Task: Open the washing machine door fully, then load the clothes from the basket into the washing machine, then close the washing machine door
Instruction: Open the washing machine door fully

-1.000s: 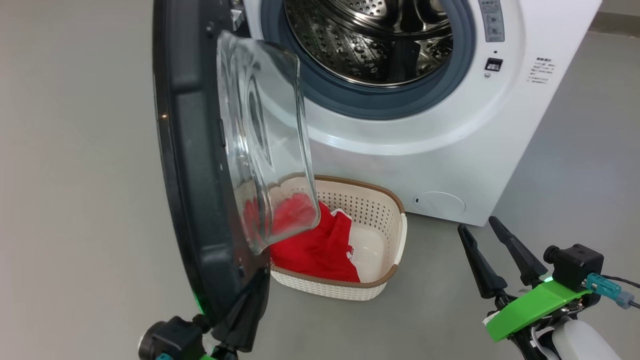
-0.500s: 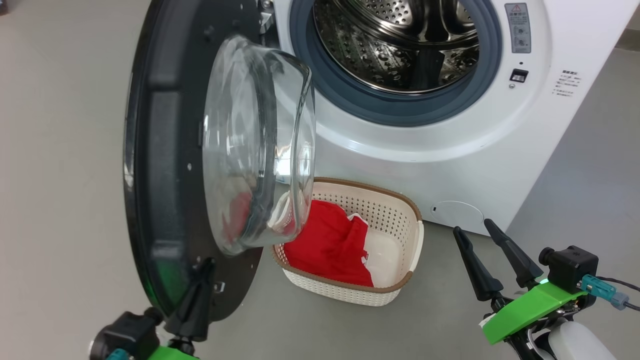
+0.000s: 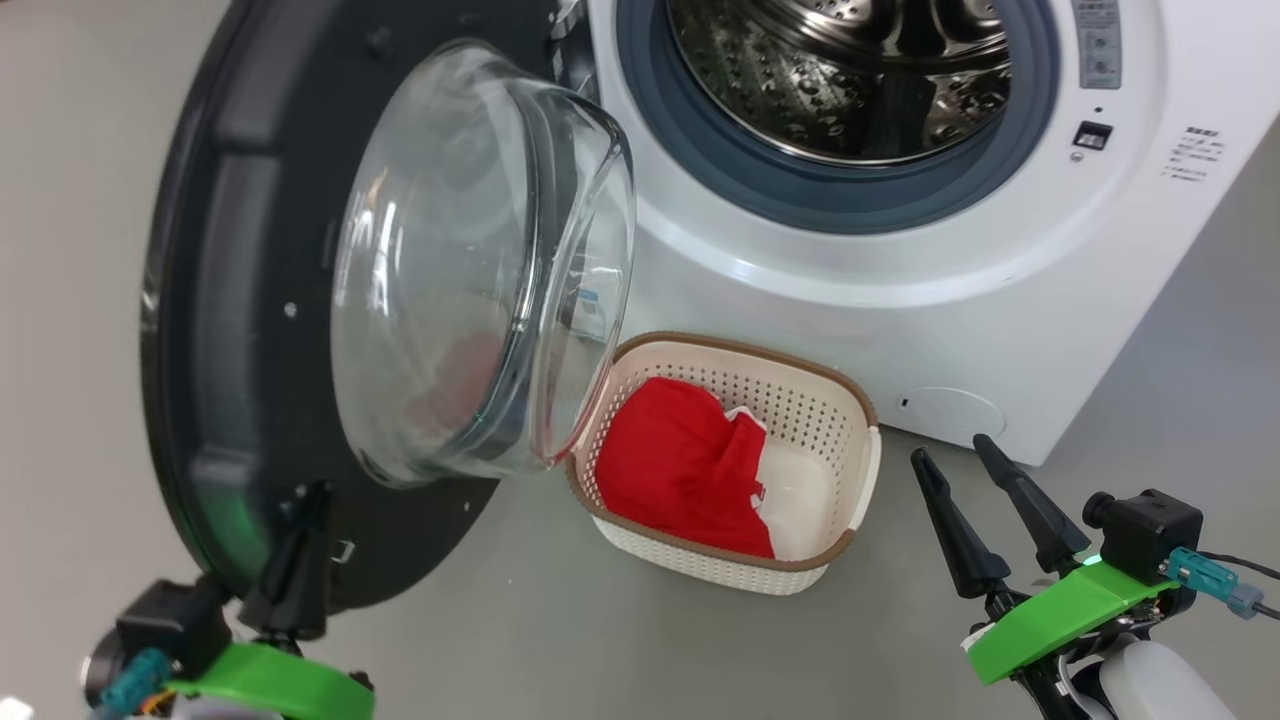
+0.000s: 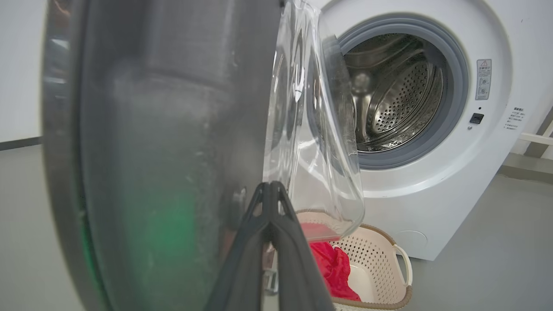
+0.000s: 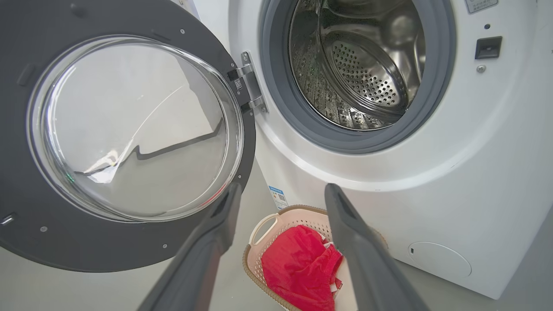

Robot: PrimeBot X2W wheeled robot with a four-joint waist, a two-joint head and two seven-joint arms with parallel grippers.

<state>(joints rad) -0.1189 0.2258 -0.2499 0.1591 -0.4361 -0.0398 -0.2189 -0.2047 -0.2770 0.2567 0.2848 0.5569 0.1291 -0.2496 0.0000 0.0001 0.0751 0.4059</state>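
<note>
left hand [image 3: 310, 500]: fingers pressed flat together with nothing between them. At the lower left of the head view the tip lies against the lower inner face of the washing machine door [image 3: 200, 300]. Closed like this it looks meant as a pushing wedge, not a clamp.
right hand [image 3: 950, 450]: fingers spread wide and empty, at the lower right of the head view above the floor [image 3: 1150, 400], well apart from the basket [image 3: 862, 425]. It seems kept ready for the clothes [image 3: 680, 470].
washing machine door: takes up the left half of the head view, swung well out on its hinge [image 5: 248, 88]. Whether it is at its full stop, I cannot tell.
glass bowl [image 3: 470, 270]: bulges toward the basket and overlaps its left rim in the head view.
basket: on the floor at lower centre, just in front of the washing machine [image 3: 900, 300] and below its opening, so each lift is short.
clothes: a red heap in the basket's left part.
drum [image 3: 860, 80]: bare at the upper right, so loading is not yet begun.
</note>
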